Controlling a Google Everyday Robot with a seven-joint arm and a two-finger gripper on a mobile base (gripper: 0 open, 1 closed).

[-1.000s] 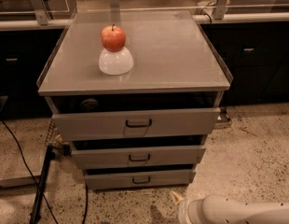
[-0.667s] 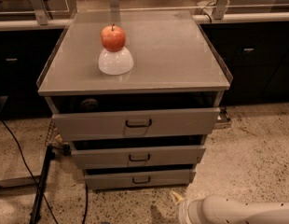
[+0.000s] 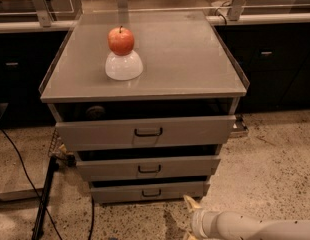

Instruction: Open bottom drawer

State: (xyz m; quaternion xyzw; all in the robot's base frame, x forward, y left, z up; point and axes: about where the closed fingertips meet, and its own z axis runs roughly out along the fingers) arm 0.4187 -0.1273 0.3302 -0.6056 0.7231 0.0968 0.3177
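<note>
The bottom drawer is plain grey with a dark handle, the cabinet top grey under a red apple on a white bowl, and the cream-and-white gripper, low just beside that drawer's right corner, hangs over beige, dark-speckled floor.

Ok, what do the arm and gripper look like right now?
The arm is a smooth off-white cylinder with a ringed collar at the wrist. The gripper, low by the floor right of the bottom drawer, is pale tan. No cables show.
</note>
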